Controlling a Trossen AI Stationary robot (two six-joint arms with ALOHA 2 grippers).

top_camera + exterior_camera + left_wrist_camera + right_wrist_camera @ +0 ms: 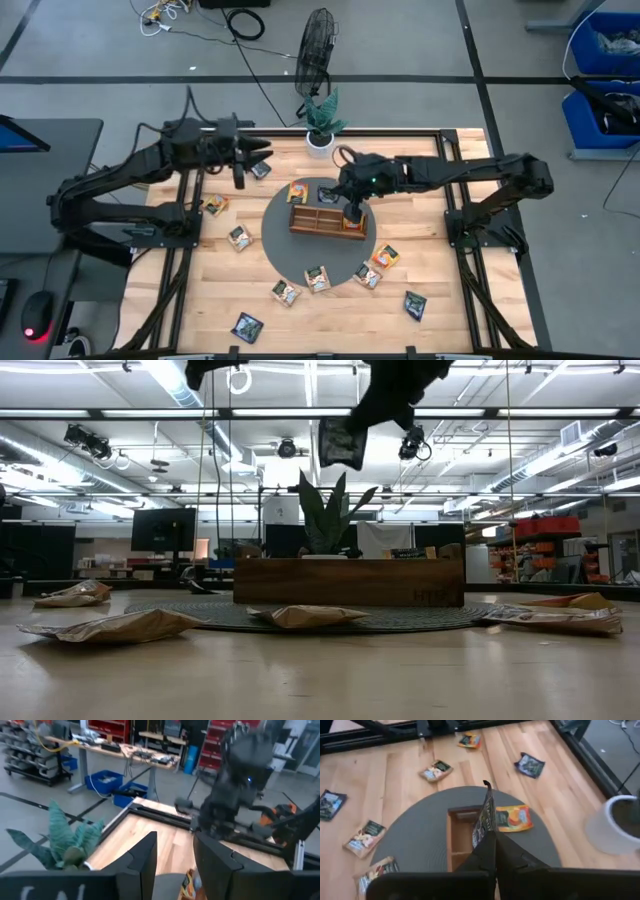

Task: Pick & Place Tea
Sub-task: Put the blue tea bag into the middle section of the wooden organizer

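Tea sachets lie flat around the table. An orange one rests on the round grey mat, behind the wooden tray. My right gripper hangs over the tray's right part, shut on a dark sachet, which also shows high in the low view. My left gripper is raised over the table's far left, open, with nothing between its fingers. A dark sachet lies near it. My right gripper pinches the dark sachet by its near edge between its two shut fingers. The fingers slant down from the table's right side. The sachet stands on edge, reaching out beyond the fingertips, lifted clear above the tray.
A green plant in a white pot stands at the far edge behind the mat. More sachets lie left of the mat and along its near side. Black frame rails border the table.
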